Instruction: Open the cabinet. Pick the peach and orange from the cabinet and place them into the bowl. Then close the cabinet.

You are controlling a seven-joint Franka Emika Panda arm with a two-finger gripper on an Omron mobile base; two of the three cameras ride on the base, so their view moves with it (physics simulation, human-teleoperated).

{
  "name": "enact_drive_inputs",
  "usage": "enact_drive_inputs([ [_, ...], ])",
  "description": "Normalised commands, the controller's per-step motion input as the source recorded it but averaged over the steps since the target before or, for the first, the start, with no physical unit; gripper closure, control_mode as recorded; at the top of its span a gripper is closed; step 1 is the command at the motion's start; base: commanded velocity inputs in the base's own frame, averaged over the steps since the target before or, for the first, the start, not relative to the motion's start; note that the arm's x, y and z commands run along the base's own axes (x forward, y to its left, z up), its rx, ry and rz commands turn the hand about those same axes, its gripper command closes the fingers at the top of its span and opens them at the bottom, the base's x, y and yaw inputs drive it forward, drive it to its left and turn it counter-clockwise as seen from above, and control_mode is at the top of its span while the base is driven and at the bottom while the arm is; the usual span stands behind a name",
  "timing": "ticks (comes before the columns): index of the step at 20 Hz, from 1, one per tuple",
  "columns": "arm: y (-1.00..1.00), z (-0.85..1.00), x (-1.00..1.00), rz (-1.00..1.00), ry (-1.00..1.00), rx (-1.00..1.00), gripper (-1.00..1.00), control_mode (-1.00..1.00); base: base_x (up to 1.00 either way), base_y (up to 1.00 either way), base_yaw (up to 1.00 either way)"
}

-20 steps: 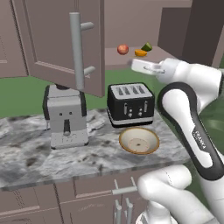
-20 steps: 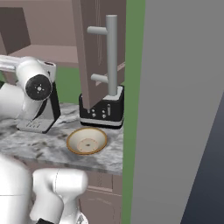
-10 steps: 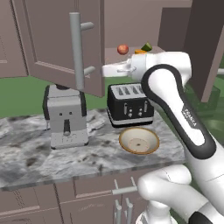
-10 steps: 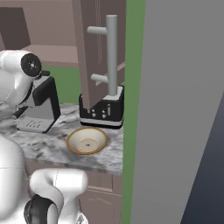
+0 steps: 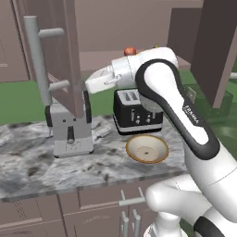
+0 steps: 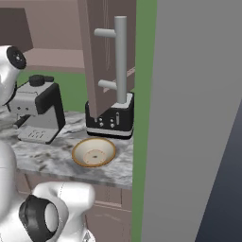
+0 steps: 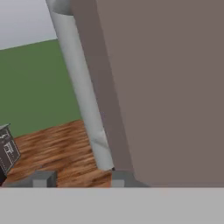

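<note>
Beside the open cabinet door [image 5: 65, 51], I see my gripper [image 7: 78, 178] spread wide, peach [image 5: 129, 51] well behind it.

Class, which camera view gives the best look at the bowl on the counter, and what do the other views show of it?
The left base view: the bowl sits whole and unblocked in front of the black toaster, cream inside visible. The right base view also shows it whole, about the same size and from a similar angle. The hand view faces the cabinet door and its handle instead.
</note>
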Motion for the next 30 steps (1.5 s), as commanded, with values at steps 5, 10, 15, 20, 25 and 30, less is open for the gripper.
enact_drive_inputs([
  [5,1.0,-0.29,0.2,0.25,0.0,-0.03,-1.0,-1.0,0.0,0.0,0.0],
  [10,0.43,-0.06,0.05,0.07,0.0,0.0,-1.0,-1.0,0.0,0.0,0.0],
  [15,-1.0,0.22,-0.97,-0.07,-0.05,0.34,-1.0,-1.0,0.0,0.0,0.0],
  [20,-0.13,0.0,-0.13,0.01,0.01,0.02,-1.0,-1.0,0.0,0.0,0.0],
  [25,0.0,0.0,0.0,0.0,0.0,0.0,-1.0,-1.0,0.0,0.0,0.0],
  [30,0.39,0.0,-0.09,0.0,-0.01,-0.17,-1.0,-1.0,0.0,0.0,0.0],
])
